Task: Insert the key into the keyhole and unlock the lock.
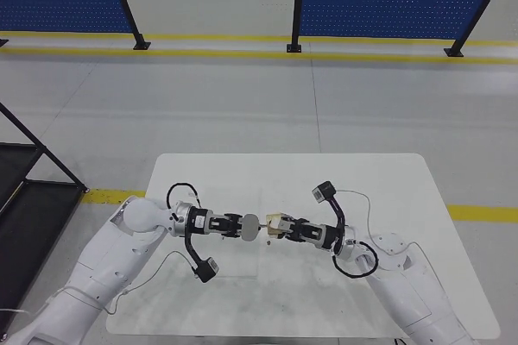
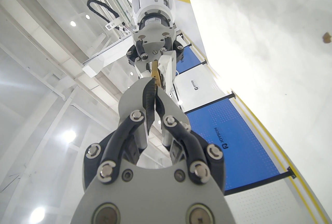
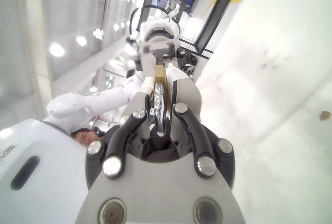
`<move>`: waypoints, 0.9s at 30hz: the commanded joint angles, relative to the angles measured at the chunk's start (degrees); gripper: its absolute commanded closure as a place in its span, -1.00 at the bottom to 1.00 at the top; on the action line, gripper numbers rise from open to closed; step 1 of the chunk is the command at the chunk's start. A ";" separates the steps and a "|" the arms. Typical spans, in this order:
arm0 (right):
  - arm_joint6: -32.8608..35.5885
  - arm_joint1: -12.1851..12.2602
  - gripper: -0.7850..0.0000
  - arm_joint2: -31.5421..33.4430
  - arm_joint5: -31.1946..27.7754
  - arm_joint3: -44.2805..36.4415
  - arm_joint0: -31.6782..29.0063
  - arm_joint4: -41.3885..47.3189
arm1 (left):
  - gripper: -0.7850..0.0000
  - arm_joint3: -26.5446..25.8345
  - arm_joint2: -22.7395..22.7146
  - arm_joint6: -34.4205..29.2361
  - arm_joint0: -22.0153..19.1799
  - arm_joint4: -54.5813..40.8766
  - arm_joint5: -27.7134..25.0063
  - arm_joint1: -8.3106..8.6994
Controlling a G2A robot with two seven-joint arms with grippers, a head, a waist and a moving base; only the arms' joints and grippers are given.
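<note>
Left gripper (image 1: pixel 255 227) is clamped on the key (image 2: pixel 150 100), at nine o'clock of the padlock (image 3: pixel 159 76). Right gripper (image 1: pixel 276 226), at three o'clock, pinches the padlock in mid-air, probably so the keyhole faces the key.

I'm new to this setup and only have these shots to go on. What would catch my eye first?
The left hand and right hand meet tip to tip over the middle of the white table. The left hand pinches a dark-headed key. The right hand clamps a brass lock, its shiny shackle pointing back toward its wrist, directly facing the key.
</note>
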 commanded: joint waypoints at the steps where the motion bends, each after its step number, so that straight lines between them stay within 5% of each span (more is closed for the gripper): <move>1: 0.04 -0.02 1.00 -0.07 0.10 0.03 0.05 0.07 | 1.00 0.10 0.11 -0.19 -0.10 0.01 -0.06 0.01; 27: 2.35 0.09 1.00 -0.74 1.57 -0.21 0.86 -0.89 | 1.00 0.83 1.21 -1.09 -1.01 -0.02 0.22 0.16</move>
